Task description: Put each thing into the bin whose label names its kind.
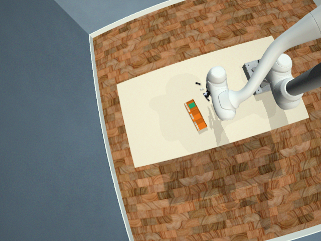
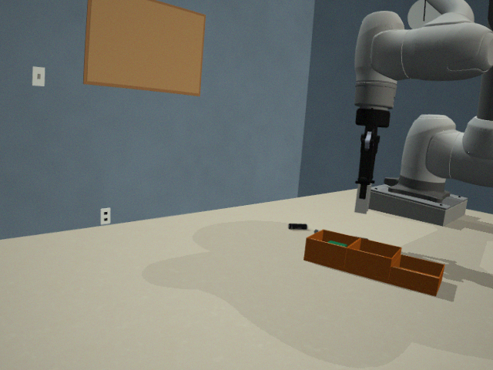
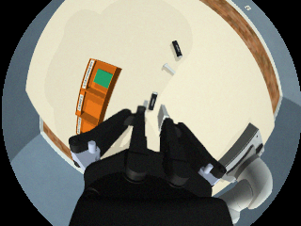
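A row of three orange bins sits on the tabletop below and left of the pincer, a green card lying in its end compartment. The pincer hangs above the tabletop, fingers drawn narrow with nothing between them. A small dark piece lies just beneath its tips; a white piece and a black stick lie farther beyond.

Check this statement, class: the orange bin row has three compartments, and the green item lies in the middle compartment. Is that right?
Not quite. The orange bin row does have three compartments, but the green item lies in an end compartment, the one nearest the small black thing on the table, not the middle one. The top view shows this plainly.
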